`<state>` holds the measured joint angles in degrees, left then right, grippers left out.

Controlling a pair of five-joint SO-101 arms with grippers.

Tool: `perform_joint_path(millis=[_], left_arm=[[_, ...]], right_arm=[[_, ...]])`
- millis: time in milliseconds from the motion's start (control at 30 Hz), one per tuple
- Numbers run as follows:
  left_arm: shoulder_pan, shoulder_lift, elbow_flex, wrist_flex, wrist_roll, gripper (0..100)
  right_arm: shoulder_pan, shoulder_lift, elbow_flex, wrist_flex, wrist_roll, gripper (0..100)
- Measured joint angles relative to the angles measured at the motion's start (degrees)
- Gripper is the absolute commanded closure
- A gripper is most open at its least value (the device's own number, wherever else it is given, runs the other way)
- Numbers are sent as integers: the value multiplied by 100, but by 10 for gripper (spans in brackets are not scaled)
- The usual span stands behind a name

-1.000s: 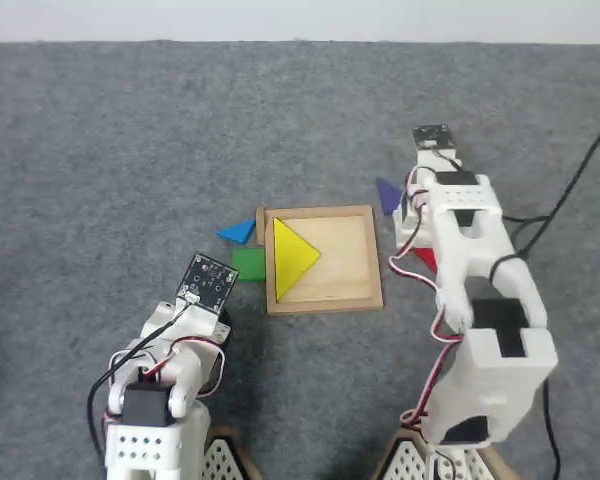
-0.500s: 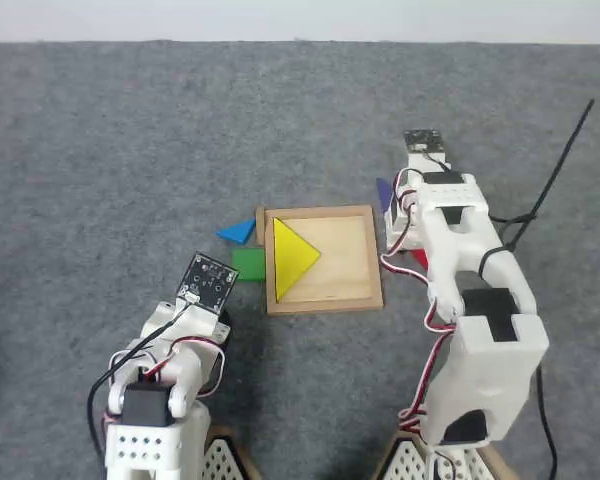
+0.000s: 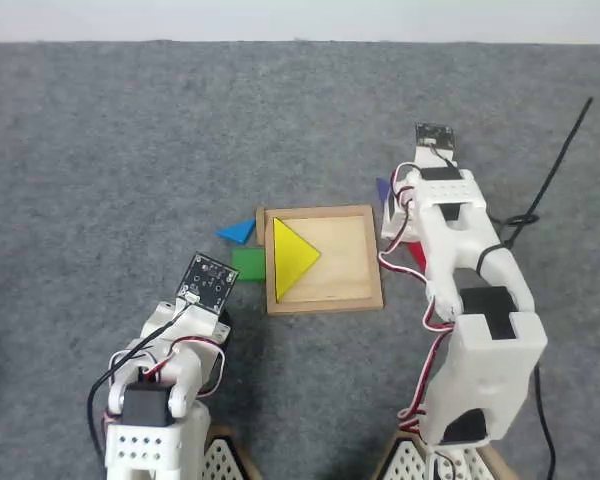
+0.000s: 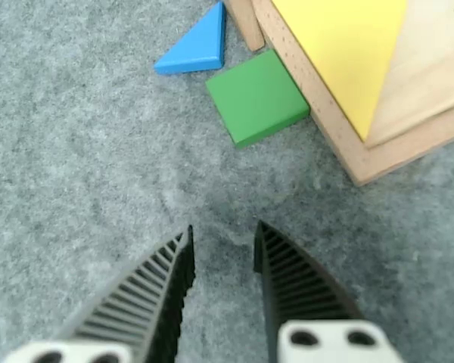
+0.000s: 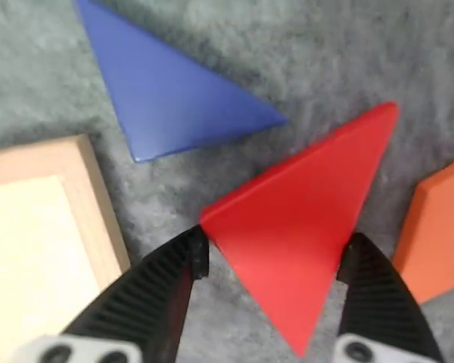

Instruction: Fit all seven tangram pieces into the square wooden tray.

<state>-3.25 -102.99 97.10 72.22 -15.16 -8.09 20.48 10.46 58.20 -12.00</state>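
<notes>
Red triangle [image 5: 303, 197] lies inside the parted right hand [image 5: 278, 246], perhaps touching it.

This looks like a robotics lab or a maker's test bench. Two small white arms, the left arm [image 3: 165, 400] and the right arm [image 3: 480, 340], stand side by side at the near edge of a surface [image 3: 120, 140] covered in plain grey felt-like fabric, with a bare pale wall [image 3: 300, 18] behind. Loose wires [image 3: 435, 318] run exposed along the arms, bare circuit boards [image 3: 208, 280] sit at the wrists, a black cable [image 3: 552, 175] trails away, and a wooden tray [image 3: 325, 301] lies between the arms.
</notes>
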Motion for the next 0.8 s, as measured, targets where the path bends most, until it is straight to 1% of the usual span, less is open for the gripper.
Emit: perform_joint_path(millis=[100,267,433,633,800], left_arm=[[0,0,0,0,0,863],[0,0,0,0,0,863],[0,0,0,0,0,863],[0,0,0,0,0,863],[0,0,0,0,0,863]], right_arm=[[0,0,-97,0,-264,714],[-176,44,-264,0,-413,630],[-202,44,-281,-9,-703,630],[-185,62,-281,-97,-1433,630],[-193,167,-316,-114,-1609,630]])
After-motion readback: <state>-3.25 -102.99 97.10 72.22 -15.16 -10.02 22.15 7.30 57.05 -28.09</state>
